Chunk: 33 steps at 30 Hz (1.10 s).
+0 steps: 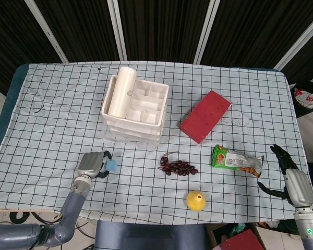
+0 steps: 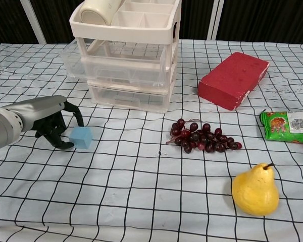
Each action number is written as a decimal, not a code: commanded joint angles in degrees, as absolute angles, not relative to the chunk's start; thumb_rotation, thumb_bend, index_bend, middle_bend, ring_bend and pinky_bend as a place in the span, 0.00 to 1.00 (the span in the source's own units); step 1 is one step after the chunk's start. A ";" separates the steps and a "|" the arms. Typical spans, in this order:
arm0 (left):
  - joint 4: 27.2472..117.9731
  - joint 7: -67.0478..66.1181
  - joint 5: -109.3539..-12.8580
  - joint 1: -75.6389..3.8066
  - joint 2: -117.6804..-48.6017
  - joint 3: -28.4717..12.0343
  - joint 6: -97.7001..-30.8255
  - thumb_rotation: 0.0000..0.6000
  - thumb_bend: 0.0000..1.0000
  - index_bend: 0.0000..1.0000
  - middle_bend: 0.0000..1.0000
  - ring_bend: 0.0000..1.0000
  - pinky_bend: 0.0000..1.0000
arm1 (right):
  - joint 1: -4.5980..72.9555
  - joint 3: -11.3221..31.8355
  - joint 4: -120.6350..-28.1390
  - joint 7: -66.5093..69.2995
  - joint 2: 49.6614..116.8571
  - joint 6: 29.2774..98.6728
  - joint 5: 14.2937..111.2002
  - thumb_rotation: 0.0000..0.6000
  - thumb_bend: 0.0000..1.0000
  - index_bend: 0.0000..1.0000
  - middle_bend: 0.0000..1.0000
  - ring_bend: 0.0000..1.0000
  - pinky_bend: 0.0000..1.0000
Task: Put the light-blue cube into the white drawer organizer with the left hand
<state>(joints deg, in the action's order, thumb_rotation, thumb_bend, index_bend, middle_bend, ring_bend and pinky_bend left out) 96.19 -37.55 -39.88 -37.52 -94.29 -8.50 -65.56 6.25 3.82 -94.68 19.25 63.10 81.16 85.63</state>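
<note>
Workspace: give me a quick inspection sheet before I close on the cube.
Surface: checkered cloth on table, some wrinkles.
Job's things: light-blue cube on cloth; white drawer organizer behind it, cream cylinder in top tray.
Clutter: red brick, grapes, snack packet, pear.
Hands: left hand at cube, fingers apart, not yet gripping; right hand open at table edge.
Cables: some on floor under left arm.
Surroundings: dark curtain.

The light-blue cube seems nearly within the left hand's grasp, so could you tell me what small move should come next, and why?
Probably close the fingers around the light-blue cube. The left hand sits right beside it with fingers apart, and the cube rests on the cloth, not yet gripped.
</note>
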 commanded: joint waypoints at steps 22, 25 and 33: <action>118.23 -21.29 -62.17 -31.35 -80.95 -11.57 -76.30 1.00 0.37 0.57 0.97 0.92 0.77 | 6.19 3.78 -94.92 19.08 63.15 81.20 85.61 1.00 0.15 0.00 0.00 0.00 0.15; 119.99 -19.84 -64.69 -31.56 -80.46 -13.60 -77.48 1.00 0.37 0.57 0.97 0.92 0.77 | 6.19 3.81 -94.94 19.04 63.15 81.20 85.55 1.00 0.15 0.00 0.00 0.00 0.15; 116.96 -23.16 -61.46 -35.30 -83.05 -19.30 -77.84 1.00 0.36 0.57 0.97 0.92 0.77 | 6.18 3.92 -95.18 19.46 63.13 81.08 85.22 1.00 0.15 0.00 0.00 0.00 0.15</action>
<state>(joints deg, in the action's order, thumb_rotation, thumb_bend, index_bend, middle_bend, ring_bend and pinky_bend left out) 118.29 -21.74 -62.88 -34.19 -82.21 -18.21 -77.93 6.18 3.90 -95.15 19.43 63.14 81.10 85.25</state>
